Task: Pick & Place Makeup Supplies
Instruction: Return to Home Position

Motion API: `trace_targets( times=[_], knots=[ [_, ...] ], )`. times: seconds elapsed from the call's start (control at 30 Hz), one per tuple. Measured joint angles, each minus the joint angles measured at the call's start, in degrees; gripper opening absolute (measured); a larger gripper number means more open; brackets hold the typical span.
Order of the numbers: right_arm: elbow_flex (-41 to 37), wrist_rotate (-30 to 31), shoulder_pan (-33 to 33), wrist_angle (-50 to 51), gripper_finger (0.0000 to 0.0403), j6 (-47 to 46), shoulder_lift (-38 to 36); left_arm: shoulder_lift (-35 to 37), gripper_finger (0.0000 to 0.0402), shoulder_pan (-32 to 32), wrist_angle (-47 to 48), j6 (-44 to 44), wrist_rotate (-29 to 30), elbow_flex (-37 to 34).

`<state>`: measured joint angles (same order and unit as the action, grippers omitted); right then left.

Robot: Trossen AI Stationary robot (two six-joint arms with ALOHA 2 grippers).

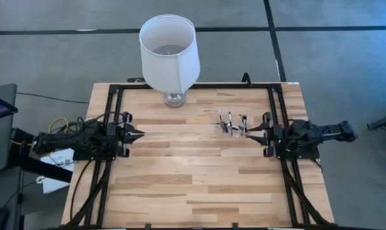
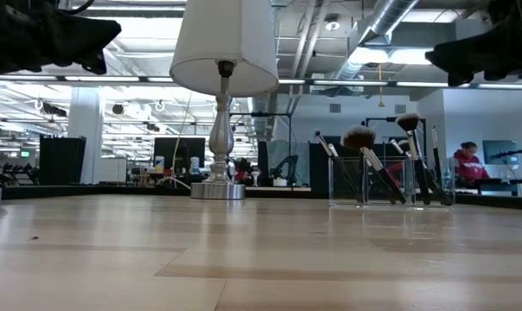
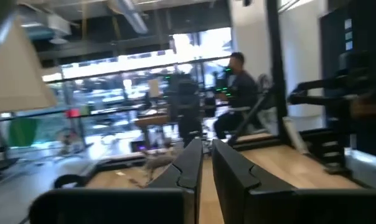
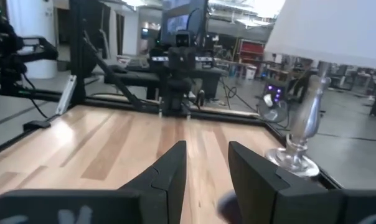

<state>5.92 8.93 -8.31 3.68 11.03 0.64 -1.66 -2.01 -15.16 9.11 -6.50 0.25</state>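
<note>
**Arms at the sides, brushes stowed:** you are at the homing step of the makeup job. The slim dark- and pale-handled makeup brushes (image 1: 231, 122) stand bristles-up in the small clear plastic organizer (image 2: 339, 192), right of centre in the high view. None lies loose on the pale wooden bench (image 1: 193, 185).

Your right end effector (image 1: 249, 133) hangs just beside the organizer at the frame's right, fingers released and grasping nothing. Your left end effector (image 1: 140, 134) sits at the frame's left, well apart from the brushes, fingers nearly together on nothing.

Judged from this, the sorting looks done. The next move calls only for settling both arms at rest, with the right one drawing clear without nudging the organizer.

The bench's centre and lower half lie open. The tall white-shaded lamp on a silvery metal base (image 1: 169, 48) crowds the upper edge, and a black frame rail (image 1: 193, 85) rings the bench.
</note>
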Motion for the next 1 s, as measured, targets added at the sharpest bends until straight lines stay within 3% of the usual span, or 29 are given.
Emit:
trace_targets(
  times=[0.23,0.43,1.0],
  knots=[
    [-3.43,-0.03,2.59,-0.17,0.0111,-0.57,0.11,-1.53,0.0028,-2.15,-0.30,-0.79,0.39,0.02],
    [-3.68,0.01,3.21,-1.01,0.0112,-9.76,1.17,-3.63,0.0030,-2.29,-0.39,-0.82,1.08,0.04],
    [-3.68,0.02,3.21,-0.90,0.0113,-10.01,1.23,-8.74,0.0028,-2.29,-0.77,-0.83,1.11,0.07]
  ],
)
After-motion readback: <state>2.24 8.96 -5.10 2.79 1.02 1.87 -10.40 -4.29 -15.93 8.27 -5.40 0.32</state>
